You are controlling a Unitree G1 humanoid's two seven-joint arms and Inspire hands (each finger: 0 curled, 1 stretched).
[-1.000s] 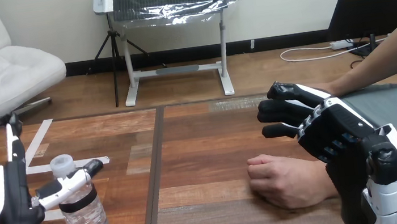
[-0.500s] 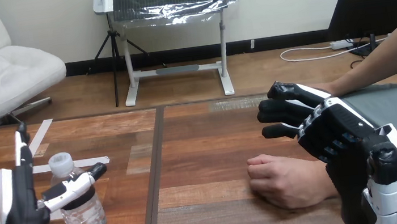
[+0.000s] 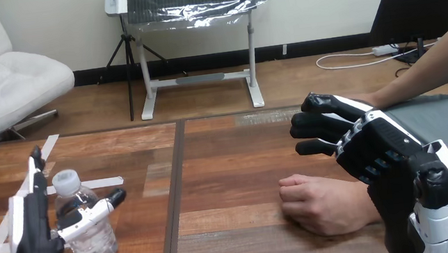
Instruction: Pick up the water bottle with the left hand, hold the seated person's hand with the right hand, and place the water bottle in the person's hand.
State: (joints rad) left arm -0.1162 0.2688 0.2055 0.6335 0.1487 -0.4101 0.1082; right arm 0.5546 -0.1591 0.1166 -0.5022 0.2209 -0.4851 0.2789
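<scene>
This is looking like a robot testing lab: white tape strips (image 3: 47, 150) are lying as marks across the wooden table (image 3: 232, 158).

On view at one wooden table (image 3: 226, 165): one water bottle (image 3: 88, 240); two robot hands, a left hand (image 3: 31, 231) and a right hand (image 3: 369, 144); one person's hand (image 3: 321, 205); and two forearms (image 3: 439, 64) of that one seated person.

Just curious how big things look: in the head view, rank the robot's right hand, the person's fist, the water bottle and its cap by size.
1. The right hand, though nearness to the camera may enlarge it.
2. The person's fist and the water bottle: about alike.
3. The cap.
</scene>
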